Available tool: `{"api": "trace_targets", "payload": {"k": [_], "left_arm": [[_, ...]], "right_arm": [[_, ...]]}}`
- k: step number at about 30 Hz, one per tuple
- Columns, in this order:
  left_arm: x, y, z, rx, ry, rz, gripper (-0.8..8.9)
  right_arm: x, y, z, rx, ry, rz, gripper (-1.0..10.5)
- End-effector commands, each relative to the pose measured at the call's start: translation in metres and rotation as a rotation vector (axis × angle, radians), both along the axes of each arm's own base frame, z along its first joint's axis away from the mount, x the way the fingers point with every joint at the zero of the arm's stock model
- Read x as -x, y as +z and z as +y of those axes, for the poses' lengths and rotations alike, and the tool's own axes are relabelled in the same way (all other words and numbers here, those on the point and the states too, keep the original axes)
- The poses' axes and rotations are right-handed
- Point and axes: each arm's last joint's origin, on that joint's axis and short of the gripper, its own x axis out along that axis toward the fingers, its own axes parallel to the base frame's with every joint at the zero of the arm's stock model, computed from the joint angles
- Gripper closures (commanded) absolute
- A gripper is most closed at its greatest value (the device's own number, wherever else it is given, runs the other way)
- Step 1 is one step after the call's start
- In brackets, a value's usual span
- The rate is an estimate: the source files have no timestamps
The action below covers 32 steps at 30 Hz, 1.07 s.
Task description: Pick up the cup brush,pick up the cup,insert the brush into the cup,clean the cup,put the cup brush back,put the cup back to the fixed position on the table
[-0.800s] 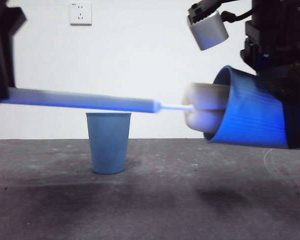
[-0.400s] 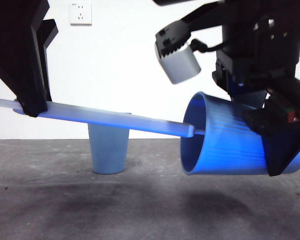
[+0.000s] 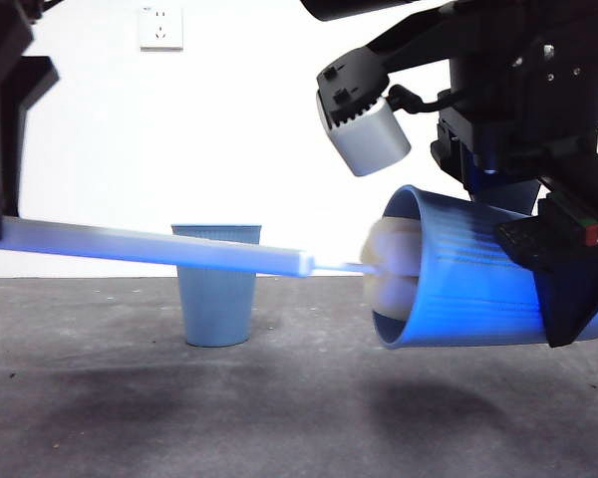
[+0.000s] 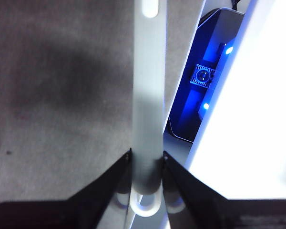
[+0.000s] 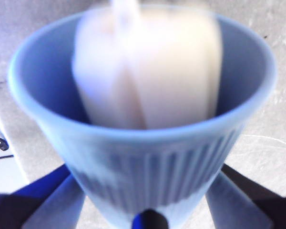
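My right gripper (image 3: 563, 284) is shut on the blue ribbed cup (image 3: 458, 289), held on its side above the table with its mouth facing left. In the right wrist view the cup (image 5: 148, 162) sits between the jaws. My left gripper (image 4: 147, 164) is shut on the cup brush's grey handle (image 4: 148, 86). In the front view the handle (image 3: 149, 247) runs level from the left edge toward the cup. The cream sponge head (image 3: 391, 267) is partly inside the cup's mouth, blurred; it fills the cup's opening in the right wrist view (image 5: 152, 67).
A second identical blue cup (image 3: 217, 284) stands upright on the dark grey table (image 3: 279, 398) behind the handle. A wall socket (image 3: 160, 27) is on the white wall. The right arm's grey camera housing (image 3: 364, 119) hangs above the held cup.
The sponge head went deep into the cup half a second ago and has now pulled partly out. The handle stayed nearly level. The left gripper has moved left.
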Motion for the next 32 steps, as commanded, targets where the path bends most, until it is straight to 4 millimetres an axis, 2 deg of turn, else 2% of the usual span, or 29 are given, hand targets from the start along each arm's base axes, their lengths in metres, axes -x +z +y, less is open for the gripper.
{"api": "trace_targets", "payload": {"k": [1,9,17,25,32], "left_arm": [[-0.001,0.005,0.008,0.01,0.047,-0.018,8.22],[0.01,0.017,0.035,-0.022,0.079,0.003,8.22],[0.016,0.023,0.041,0.011,0.079,-0.007,8.22],[0.007,0.022,0.029,0.107,0.051,-0.006,8.22],[-0.009,0.007,0.007,0.126,0.027,0.019,8.22]], "right_arm": [[0.001,0.001,0.001,-0.016,-0.024,-0.008,9.6],[0.0,0.001,0.002,-0.026,-0.023,-0.014,9.6],[-0.001,0.001,0.005,-0.052,-0.022,-0.027,9.6],[-0.002,0.001,0.006,-0.065,-0.02,-0.034,9.6],[-0.003,0.001,0.007,-0.076,-0.016,-0.039,9.6]]}}
